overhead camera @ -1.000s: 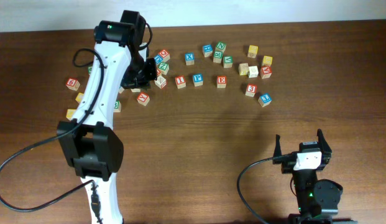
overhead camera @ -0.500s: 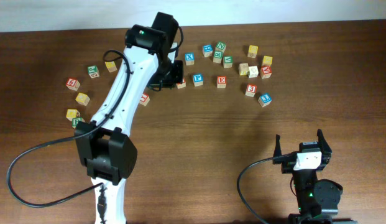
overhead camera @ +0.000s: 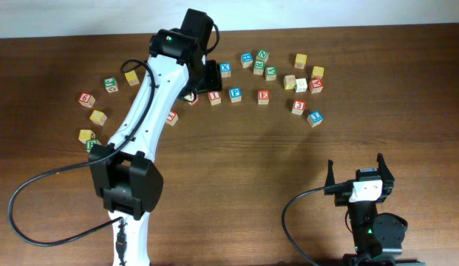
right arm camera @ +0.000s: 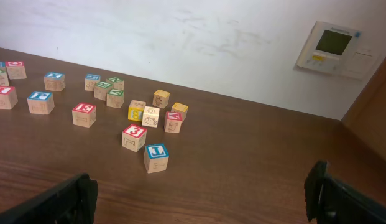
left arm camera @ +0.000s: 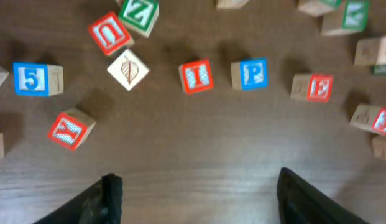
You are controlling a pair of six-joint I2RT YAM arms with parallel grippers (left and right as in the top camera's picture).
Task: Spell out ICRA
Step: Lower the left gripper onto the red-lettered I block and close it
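Lettered wooden blocks lie scattered along the far side of the brown table (overhead camera: 236, 162). My left gripper (left arm camera: 199, 200) hovers open above bare wood with nothing between its fingers (left arm camera: 109, 198). Just beyond it stands a row: a red I block (left arm camera: 196, 76), a blue P block (left arm camera: 250, 73) and a red E block (left arm camera: 312, 87). In the overhead view the left gripper (overhead camera: 205, 80) sits over the far-left end of that row, by the I block (overhead camera: 214, 97). My right gripper (overhead camera: 360, 176) rests open near the front right, far from the blocks. A red A block (right arm camera: 173, 118) shows among the right cluster.
Left of the row lie a leaf block (left arm camera: 128, 70), a red U (left arm camera: 109, 33), a green Z (left arm camera: 139, 12), a blue 5 (left arm camera: 36, 79) and a tilted red block (left arm camera: 71, 129). More blocks sit at far right (overhead camera: 301, 83) and far left (overhead camera: 97, 117). A wall panel (right arm camera: 332, 46) hangs behind.
My left arm has swung right from the left cluster to the I-P-E row, and its jaws have gone from shut to open. The right arm has not moved.
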